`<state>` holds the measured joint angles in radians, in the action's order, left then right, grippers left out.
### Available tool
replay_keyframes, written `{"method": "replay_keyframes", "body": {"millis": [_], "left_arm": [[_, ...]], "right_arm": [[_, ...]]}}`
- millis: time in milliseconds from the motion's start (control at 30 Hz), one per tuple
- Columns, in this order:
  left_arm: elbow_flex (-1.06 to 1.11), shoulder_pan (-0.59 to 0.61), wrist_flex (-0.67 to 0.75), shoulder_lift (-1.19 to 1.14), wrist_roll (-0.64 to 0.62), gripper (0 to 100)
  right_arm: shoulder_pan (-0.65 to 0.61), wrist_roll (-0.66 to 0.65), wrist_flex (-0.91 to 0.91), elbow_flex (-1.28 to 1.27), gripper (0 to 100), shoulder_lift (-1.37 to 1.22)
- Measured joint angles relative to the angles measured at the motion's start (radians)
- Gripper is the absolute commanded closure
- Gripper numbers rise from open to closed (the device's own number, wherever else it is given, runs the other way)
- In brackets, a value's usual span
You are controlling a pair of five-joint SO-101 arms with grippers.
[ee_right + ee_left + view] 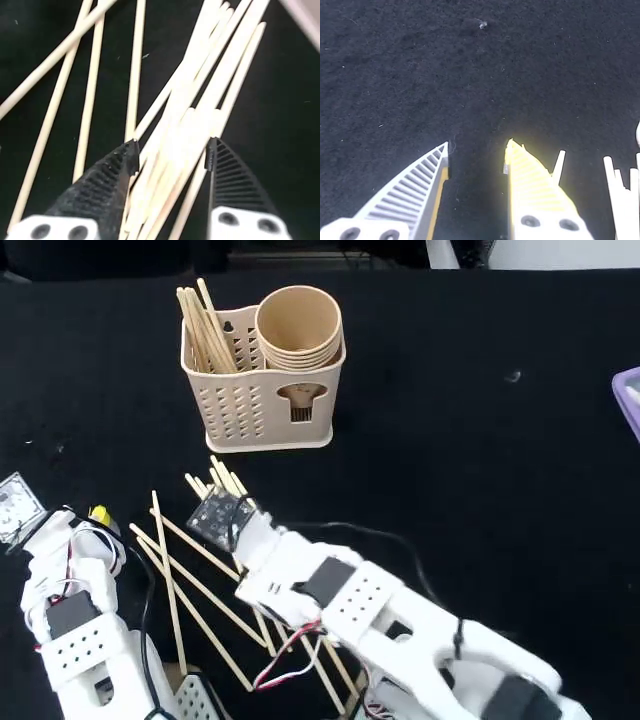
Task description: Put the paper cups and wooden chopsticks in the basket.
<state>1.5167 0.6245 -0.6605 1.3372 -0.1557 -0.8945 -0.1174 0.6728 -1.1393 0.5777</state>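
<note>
High view: a beige perforated basket [262, 405] is sitting at the far middle of the black table [480, 470].
Basket, right compartment: a stack of paper cups [298, 328] is standing upright inside, rims rising above the basket wall.
Basket, left compartment: a bunch of wooden chopsticks [205, 330] is leaning in it, tips sticking up past the rim.
Loose chopsticks [169, 585]: lying crossed on the near part of the table between the two arms, their far tips almost reaching the basket.
Right gripper [171, 145]: sitting low over a chopstick bundle [200, 100] just nearer than the basket; its black jaws are standing apart and straddling the bundle, which is filling the gap between them. Whether the pads are touching the sticks cannot be told.
Left gripper [477, 145]: sitting at the near left, jaws spread apart with nothing between them, bare black cloth beneath.
Right edge: a purple container corner [628, 400] is showing on the table.
</note>
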Motion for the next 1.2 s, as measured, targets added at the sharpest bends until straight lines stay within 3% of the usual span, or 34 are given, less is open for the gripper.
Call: {"method": "replay_keyframes", "body": {"millis": [200,367,567,1000,1200], "left_arm": [[0.000,0.000,0.000,0.000,0.000,81],[0.000,0.000,0.000,0.000,0.000,81],[0.000,-0.002,0.000,0.000,0.000,81],[0.000,-0.003,0.000,0.000,0.000,81],[0.000,-0.003,0.000,0.000,0.000,81]], "right_arm": [[-0.011,0.000,-0.003,0.026,83.1,-0.176],[-0.006,-0.023,-0.009,0.104,99.3,-0.284],[-0.012,-0.092,0.100,0.167,98.8,-0.318],[0.292,-0.265,0.333,0.173,98.8,0.048],[0.338,-0.270,0.338,0.301,98.8,0.269]]}}
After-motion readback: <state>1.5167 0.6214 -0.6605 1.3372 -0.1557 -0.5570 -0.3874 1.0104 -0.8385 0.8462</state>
